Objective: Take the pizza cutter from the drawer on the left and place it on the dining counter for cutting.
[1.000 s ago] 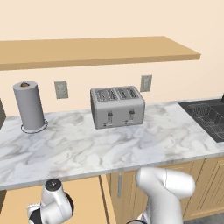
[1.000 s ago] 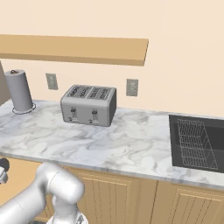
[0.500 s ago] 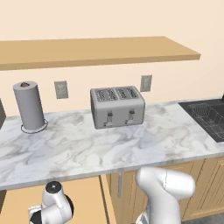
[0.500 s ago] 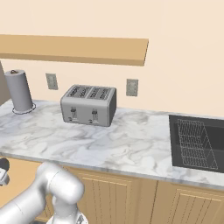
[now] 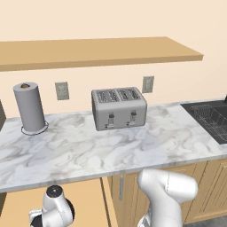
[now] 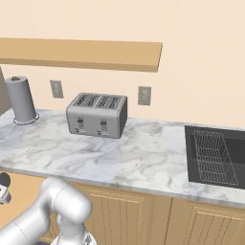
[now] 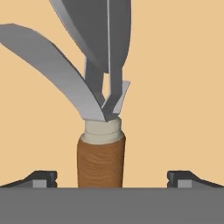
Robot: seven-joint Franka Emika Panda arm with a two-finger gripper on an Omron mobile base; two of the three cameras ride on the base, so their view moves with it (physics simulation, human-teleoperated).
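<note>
My pincer (image 7: 112, 177) stood wide, straddling the cutter (image 7: 101, 164) handle in the drawer (image 7: 183, 87), ready to close on it.

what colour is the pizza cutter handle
Brown wood grain with a pale cream collar at the top of the handle; the hand view shows it best.

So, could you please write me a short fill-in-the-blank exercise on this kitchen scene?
1. The gripper hangs over the pizza cutter with its jaws ____.
2. The cutter's handle is made of brown ____.
3. On the counter, the toaster has ____ slots.
4. The paper towel roll stands ____.

Missing words: open; wood; four; upright
</note>
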